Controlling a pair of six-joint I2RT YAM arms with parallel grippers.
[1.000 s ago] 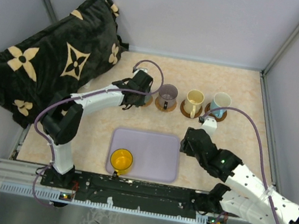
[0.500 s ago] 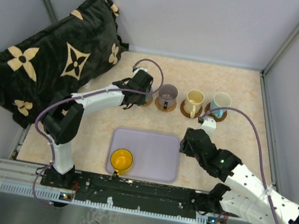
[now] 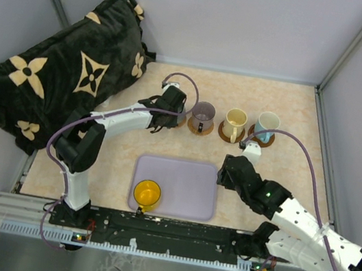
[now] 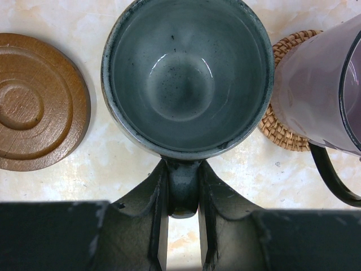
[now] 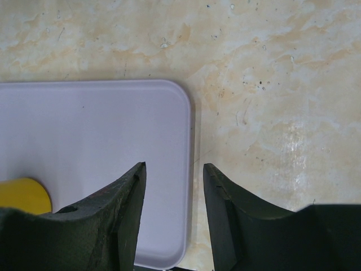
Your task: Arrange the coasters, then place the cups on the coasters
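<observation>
My left gripper (image 4: 183,212) is shut on the handle of the grey-green cup (image 4: 186,79), which stands upright; what lies under it is hidden. A brown wooden coaster (image 4: 34,104) lies bare just left of it. To its right the purple cup (image 4: 327,90) stands on a wicker coaster (image 4: 282,124). In the top view the left gripper (image 3: 169,109) covers most of that cup. The cream cup (image 3: 234,122) and the light blue cup (image 3: 267,124) each sit on a coaster. The yellow cup (image 3: 147,192) stands on the tray. My right gripper (image 5: 173,165) is open and empty.
The lavender tray (image 3: 188,178) lies near the front; my right gripper (image 3: 224,174) hangs over its right edge (image 5: 189,141). A black flowered blanket (image 3: 65,81) is heaped at the back left. Walls close the table at the back and both sides.
</observation>
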